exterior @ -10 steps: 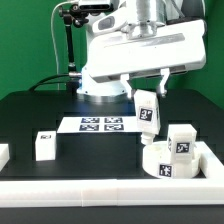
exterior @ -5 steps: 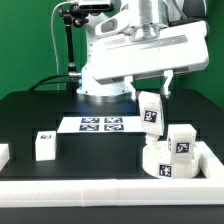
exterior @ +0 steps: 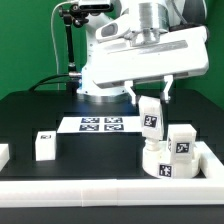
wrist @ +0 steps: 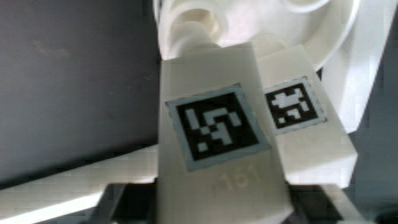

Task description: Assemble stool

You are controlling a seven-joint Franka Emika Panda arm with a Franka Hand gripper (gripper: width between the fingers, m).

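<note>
Stool [exterior: 158,158] is in separate white pieces on the black worktop [exterior: 60,110], each piece carrying black-and-white square tags. At the exterior view's far left, a white piece [exterior: 3,155] is cut off by the frame edge, and what it is cannot be told. Just to its right a loose leg block [exterior: 43,146] stands upright on its own, well apart from the other parts. Further right and farther back, the marker board [exterior: 100,124] lies flat in front of the arm's white base [exterior: 100,88].

Right of the board, the hand [exterior: 150,96] points downward and is pressed together on the upper end of the gripped leg block [exterior: 150,116], pinching it from both sides. This block hangs nearly upright, slightly tilted, with its lower end over the back-left rim of the seat [exterior: 150,166]; whether it touches the rim cannot be told. In the wrist view the gripped leg block [wrist: 222,120] fills the middle of the picture with its tag facing the camera, and a second tag [wrist: 290,105] shows just beside it on a white part behind.

The seat, a low round ring, rests on the worktop near the exterior view's right corner. A standing leg block [exterior: 182,140] rises upright from its right side. The white border rail [exterior: 100,196] runs along the front edge and turns up the right side, just beside the seat.
</note>
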